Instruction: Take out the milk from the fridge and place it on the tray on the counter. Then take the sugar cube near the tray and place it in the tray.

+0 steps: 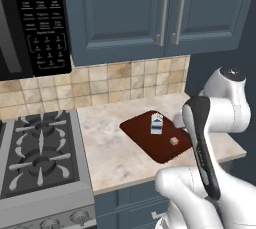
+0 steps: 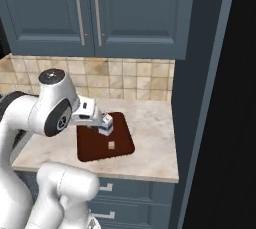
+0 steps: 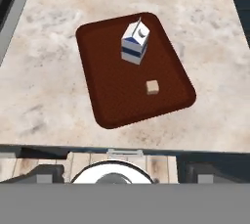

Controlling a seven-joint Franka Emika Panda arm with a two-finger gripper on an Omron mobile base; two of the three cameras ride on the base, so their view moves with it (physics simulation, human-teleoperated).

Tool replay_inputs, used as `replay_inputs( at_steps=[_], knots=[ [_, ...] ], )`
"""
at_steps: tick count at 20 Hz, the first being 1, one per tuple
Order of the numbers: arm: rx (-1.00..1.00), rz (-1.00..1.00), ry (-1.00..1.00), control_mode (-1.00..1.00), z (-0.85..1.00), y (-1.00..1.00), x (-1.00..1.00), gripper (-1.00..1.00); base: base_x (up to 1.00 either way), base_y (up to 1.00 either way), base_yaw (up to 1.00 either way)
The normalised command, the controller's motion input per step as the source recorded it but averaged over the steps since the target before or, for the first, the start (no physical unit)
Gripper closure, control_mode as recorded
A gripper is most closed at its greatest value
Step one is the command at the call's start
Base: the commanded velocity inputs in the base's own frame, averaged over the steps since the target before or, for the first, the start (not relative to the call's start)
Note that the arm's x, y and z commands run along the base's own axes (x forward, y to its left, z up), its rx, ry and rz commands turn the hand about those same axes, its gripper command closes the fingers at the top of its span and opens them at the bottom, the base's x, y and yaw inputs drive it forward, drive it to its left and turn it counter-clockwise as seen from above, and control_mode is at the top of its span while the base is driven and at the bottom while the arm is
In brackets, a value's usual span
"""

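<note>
Fingers of the two-finger gripper (image 2: 106, 121) stand spread wide with nothing between them, above the flat reddish-brown rectangular tray (image 3: 110, 105). Small white gable-top milk carton with a blue band (image 3: 135, 42) stands upright on the tray's far half. Tiny pale beige sugar cube (image 3: 153, 87) lies inside the tray too, near the carton, apart from it. Tray rests on the beige marbled stone counter (image 3: 49, 81), beside a black gas stove (image 1: 37, 153).
</note>
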Motion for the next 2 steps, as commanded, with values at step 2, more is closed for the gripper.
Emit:
replay_inputs(
  at_steps=[2],
  knots=[
    [0.0,-0.03,0.0,-1.0,0.95,0.19,-0.75,-1.0,0.0,0.0,0.0]
  ],
)
